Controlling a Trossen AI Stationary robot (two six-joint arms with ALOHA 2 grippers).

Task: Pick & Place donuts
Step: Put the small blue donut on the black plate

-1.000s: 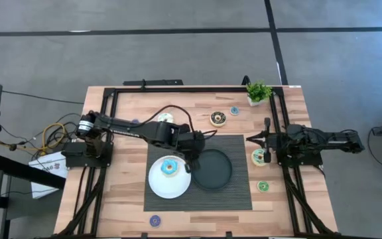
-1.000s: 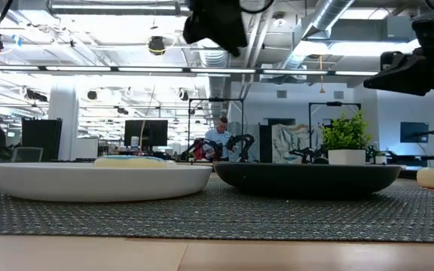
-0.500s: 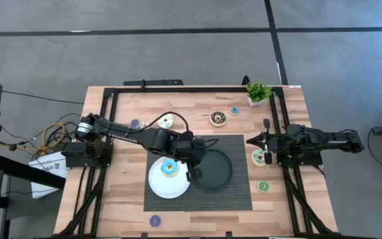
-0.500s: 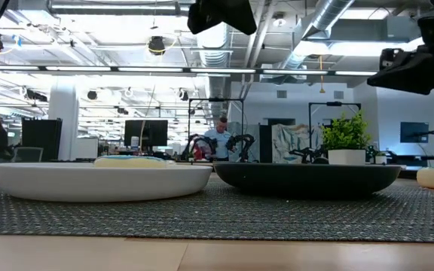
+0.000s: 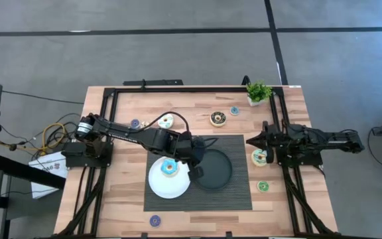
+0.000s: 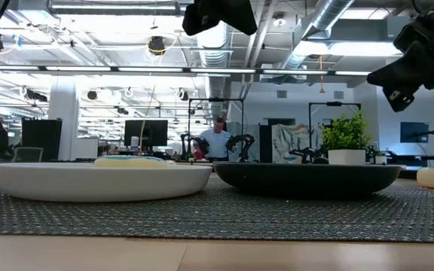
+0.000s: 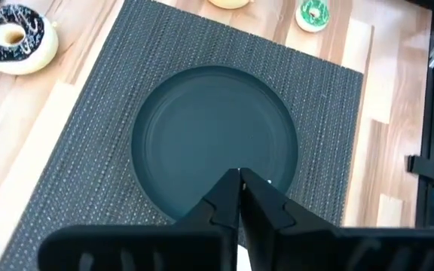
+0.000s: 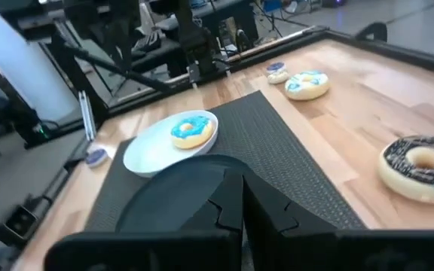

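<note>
The blue donut lay on the white plate, on the mat at the desk's middle. The left gripper hung between this plate and the black plate, its jaws closed together and empty. The right gripper waited farther off beside the pale donut, jaws closed too, holding nothing.

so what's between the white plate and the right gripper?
In the high view, the empty black plate on the dark mat sits between the white plate and the right gripper; past it, only mat.
</note>
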